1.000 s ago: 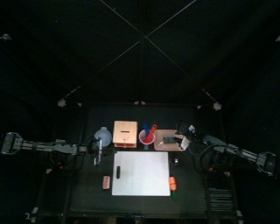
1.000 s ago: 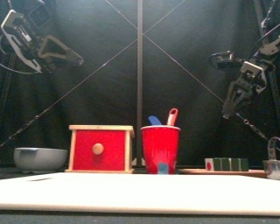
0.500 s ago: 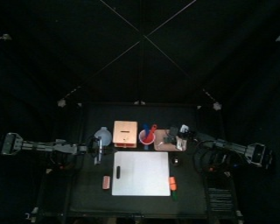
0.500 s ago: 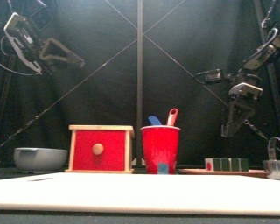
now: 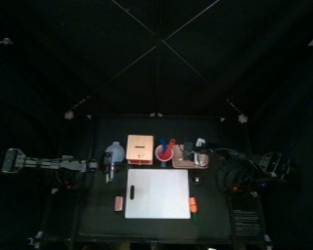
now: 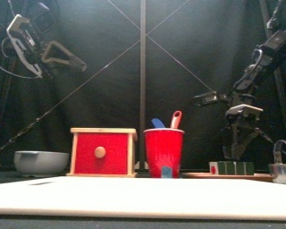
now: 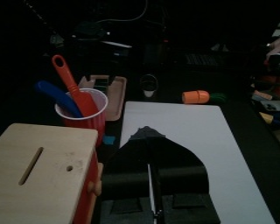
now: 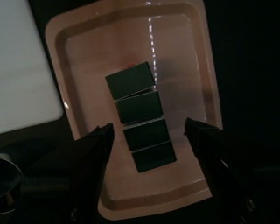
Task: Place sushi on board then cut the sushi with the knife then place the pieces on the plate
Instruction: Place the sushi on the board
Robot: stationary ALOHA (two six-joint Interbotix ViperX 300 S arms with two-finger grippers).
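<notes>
The sushi roll (image 8: 143, 121) is seen on the pink tray (image 8: 178, 52), not on the board. In the right wrist view it is shown as four dark blocks laid in one row along the tray's length. The right gripper (image 8: 149, 129) is held over it with its jaws wide apart, one on each side of the row. That the jaws do not touch the blocks can be told from that view. In the front view the jaw tips are seen just above the roll, and a small red piece is shown at the roll's left end, which the wrist view hides.

The white cutting board (image 5: 160, 193) is shown bare in the top view, in front of the tray. Behind it, the red cup (image 6: 164, 152) is placed just left of the tray, with the blue knife (image 6: 157, 123) and the red knife (image 6: 177, 117) standing in it. The wooden box (image 6: 104, 152) is set left of the cup, and the blue-grey bowl (image 6: 40, 162) further left. A metal cutter (image 6: 284, 161) is caught by the front view, at the far right.

The left gripper (image 7: 147, 138) is held above the board's left side, its jaws together and holding nothing. An orange toy (image 7: 196, 96) is shown by its wrist view just beside the board's far edge.
</notes>
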